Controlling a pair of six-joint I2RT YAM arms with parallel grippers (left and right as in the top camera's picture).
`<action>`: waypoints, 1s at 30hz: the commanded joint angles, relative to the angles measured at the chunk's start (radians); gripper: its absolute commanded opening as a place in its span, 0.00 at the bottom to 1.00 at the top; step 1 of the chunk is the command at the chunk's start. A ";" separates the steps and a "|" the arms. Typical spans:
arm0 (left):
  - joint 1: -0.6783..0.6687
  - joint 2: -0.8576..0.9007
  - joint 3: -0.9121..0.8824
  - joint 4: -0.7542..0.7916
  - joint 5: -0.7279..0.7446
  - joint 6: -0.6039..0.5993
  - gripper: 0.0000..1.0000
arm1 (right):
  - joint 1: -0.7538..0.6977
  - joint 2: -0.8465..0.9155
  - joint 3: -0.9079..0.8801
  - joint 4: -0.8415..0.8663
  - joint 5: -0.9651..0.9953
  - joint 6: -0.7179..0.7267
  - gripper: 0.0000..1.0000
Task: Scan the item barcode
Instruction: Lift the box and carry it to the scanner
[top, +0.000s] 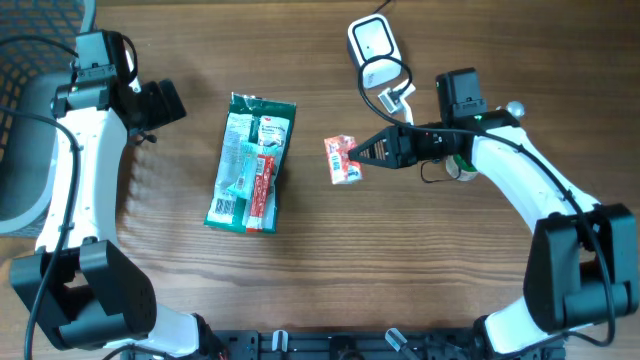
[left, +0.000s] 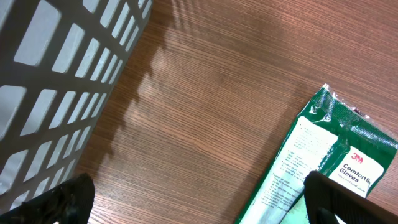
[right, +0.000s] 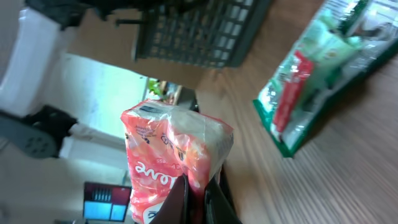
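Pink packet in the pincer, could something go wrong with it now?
It could slip: the right pincer pinches the pink packet only by one soft, crinkly edge. The scan could also fail, because I cannot see where the barcode is, so it may end up turned away from the white scanner. A wide swing might bump the scanner too, since it lies close by.

- This looks like a robotics lab bench dressed as a shop checkout: a left arm (top: 75, 190) and a right arm (top: 520, 185) stand at one wood-grain worktop (top: 320, 280).
- A white handheld barcode scanner (top: 375, 45) sits at the far edge.
- There are retail goods here: a green gloves pack (top: 250, 160) and a small red packet (top: 342, 160).
- A grey mesh basket (left: 50, 93) is on the left, and a lit screen (right: 107, 200) glows in the room behind.
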 joint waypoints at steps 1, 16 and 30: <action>0.004 -0.002 0.007 0.003 0.008 -0.002 1.00 | 0.000 -0.097 0.000 0.000 -0.087 -0.035 0.04; 0.003 -0.002 0.007 0.003 0.008 -0.002 1.00 | 0.000 -0.312 0.000 -0.038 0.008 -0.007 0.04; 0.003 -0.002 0.007 0.003 0.008 -0.002 1.00 | 0.009 -0.312 0.000 -0.098 0.210 0.059 0.04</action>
